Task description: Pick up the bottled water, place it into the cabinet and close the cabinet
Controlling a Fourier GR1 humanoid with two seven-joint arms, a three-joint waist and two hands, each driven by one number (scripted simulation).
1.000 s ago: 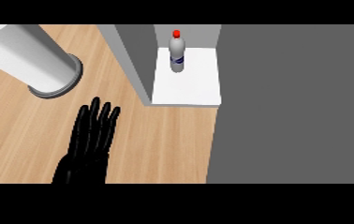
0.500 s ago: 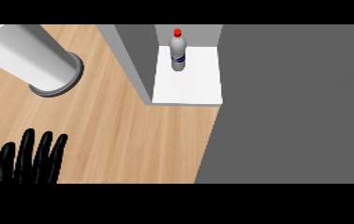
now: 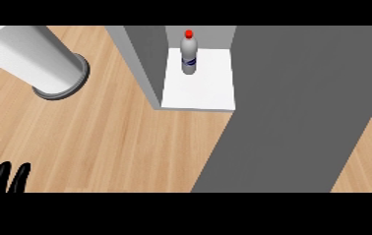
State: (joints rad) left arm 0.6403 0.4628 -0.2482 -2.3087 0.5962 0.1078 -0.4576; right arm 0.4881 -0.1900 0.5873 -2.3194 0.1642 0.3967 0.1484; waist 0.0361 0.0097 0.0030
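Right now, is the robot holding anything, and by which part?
Nothing is held. The bottled water stands alone inside the cabinet. Only black fingertips of the left hand show at the lower left corner, touching nothing.

Light is even and bright across the head view, with no visible lamp and no single direction to it. The wooden floor (image 3: 123, 135) is uniformly lit, its grain readable from 9 o'clock to 6 o'clock, without glare. The white cabinet shelf (image 3: 198, 92) near 12 o'clock is the brightest patch, flat and without hot spots. The bottled water (image 3: 189, 55) on it casts no clear shadow; its pale body shows only soft shading. The grey cabinet door (image 3: 291, 111) from 1 to 5 o'clock is a flat mid-tone. The white cylinder (image 3: 40, 59) at 10 o'clock shades gently along its length, with a dark rim at its base. Straight edges stay straight toward the borders.
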